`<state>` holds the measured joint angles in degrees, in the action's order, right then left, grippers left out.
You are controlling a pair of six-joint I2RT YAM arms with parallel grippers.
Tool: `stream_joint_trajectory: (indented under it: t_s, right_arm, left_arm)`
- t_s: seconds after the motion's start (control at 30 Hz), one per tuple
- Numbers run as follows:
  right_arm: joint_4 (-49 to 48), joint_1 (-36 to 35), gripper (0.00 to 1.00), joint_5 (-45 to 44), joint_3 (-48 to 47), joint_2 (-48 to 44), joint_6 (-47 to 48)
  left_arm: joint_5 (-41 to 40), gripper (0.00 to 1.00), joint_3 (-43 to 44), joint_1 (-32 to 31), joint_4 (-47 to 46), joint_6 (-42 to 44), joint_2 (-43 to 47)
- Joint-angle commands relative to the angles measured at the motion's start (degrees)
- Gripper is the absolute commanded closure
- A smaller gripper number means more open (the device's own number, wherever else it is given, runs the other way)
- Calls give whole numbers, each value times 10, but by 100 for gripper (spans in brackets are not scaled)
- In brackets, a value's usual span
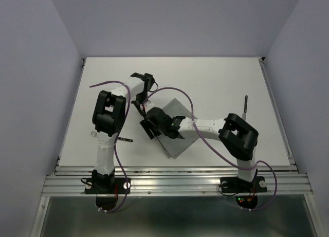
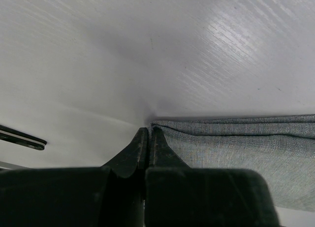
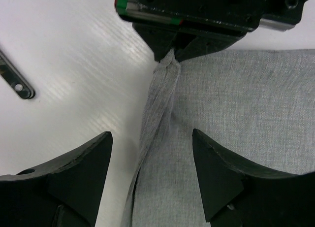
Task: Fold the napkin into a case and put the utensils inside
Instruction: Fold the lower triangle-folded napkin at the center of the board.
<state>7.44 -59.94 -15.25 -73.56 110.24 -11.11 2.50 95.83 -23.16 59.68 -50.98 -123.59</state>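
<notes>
Near the middle of the counter (image 1: pixel 216 83), the left fingers (image 2: pixel 137 150) pinch shut on a corner of the napkin (image 3: pixel 246 99), whose folded edge (image 3: pixel 157 113) runs from there lengthwise between the wide-open right fingers (image 3: pixel 74 178), which straddle it.

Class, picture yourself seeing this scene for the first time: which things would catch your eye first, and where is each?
The grey napkin lies in the middle of the white table, with both arms bent over its left side. The left fingers are shut on its corner, pinching a fold, while the right fingers stand open astride that folded edge. One utensil lies alone, far off to the right.
</notes>
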Motion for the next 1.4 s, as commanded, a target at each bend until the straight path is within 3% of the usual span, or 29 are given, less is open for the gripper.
stream_joint_trajectory:
  t_s: [0.0, 0.3, 0.6, 0.7, 0.77, 0.8, 0.9, 1.1, 1.3, 1.33, 1.37]
  right_arm:
    - [-103, -6, 29, -51, 3, 15, 35]
    - [-170, -6, 34, -81, 11, 56, 56]
    - [-193, -6, 45, -103, 12, 86, 44]
    - [-203, -6, 54, -116, 9, 96, 37]
    - [-204, -6, 65, -120, 7, 98, 29]
    - [-205, -6, 76, -119, 6, 100, 28]
    - [-205, -6, 97, -111, 6, 95, 19]
    - [-209, 15, 99, -12, 29, 64, -10]
    - [-212, 37, 99, 71, 40, 48, -27]
    - [-212, 37, 99, 77, 40, 48, -29]
    - [-212, 43, 99, 80, 41, 48, -35]
  left_arm:
    - [-7, 100, 2, -2, 25, -4, 41]
    - [0, 100, -7, 0, 18, 1, 54]
    - [7, 100, -16, 2, 13, 5, 56]
    - [13, 100, -20, 2, 11, 7, 56]
    - [14, 100, -23, 2, 10, 8, 56]
    - [14, 100, -25, 2, 7, 9, 56]
    - [15, 100, -29, 2, 4, 19, 57]
    - [54, 100, -73, 5, -74, 54, 95]
    - [103, 86, -114, 8, -151, 67, 143]
    - [109, 73, -119, 9, -158, 67, 148]
    - [112, 69, -123, 10, -163, 68, 150]
